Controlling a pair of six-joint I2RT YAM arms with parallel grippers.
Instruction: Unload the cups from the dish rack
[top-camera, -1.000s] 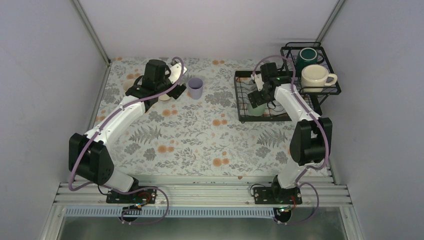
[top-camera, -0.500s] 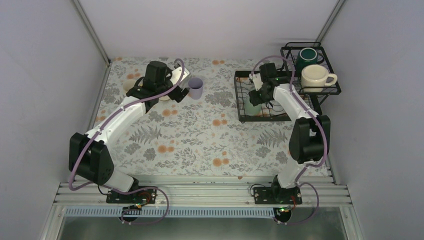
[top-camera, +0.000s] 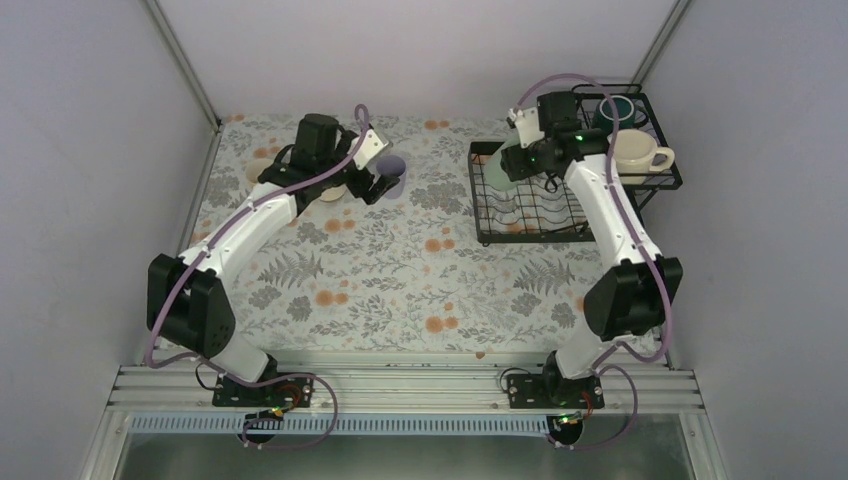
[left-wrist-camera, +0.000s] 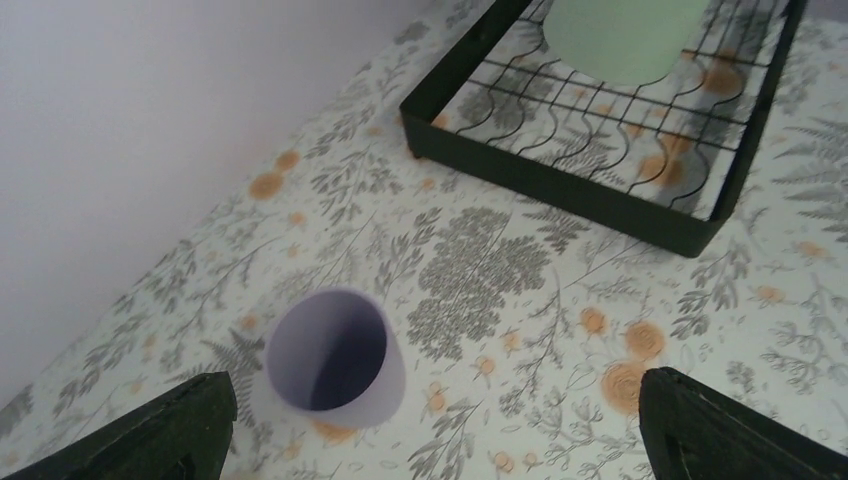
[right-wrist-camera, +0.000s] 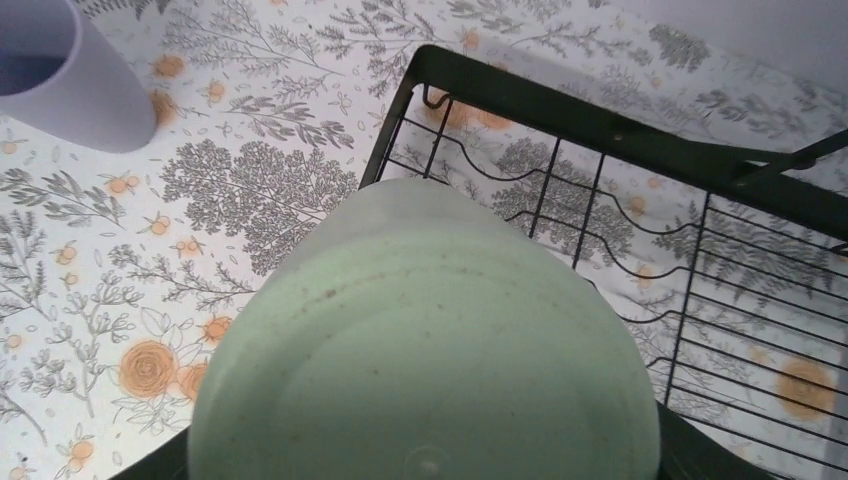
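Found right gripper (top-camera: 517, 163) clamped on mint-green cup (top-camera: 497, 172), cup tipped on its side over the far-left corner of the dish rack (top-camera: 530, 239). Saw left gripper (top-camera: 380, 183) open high above the floral table, clear of the lavender cup (top-camera: 393, 163). Logged dark green mug (top-camera: 612, 108) and cream mug (top-camera: 632, 152) in the raised basket (top-camera: 672, 160), cream one nearer, handle pointing right.

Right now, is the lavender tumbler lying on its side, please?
No, the lavender tumbler stands upright on the table, mouth facing up.
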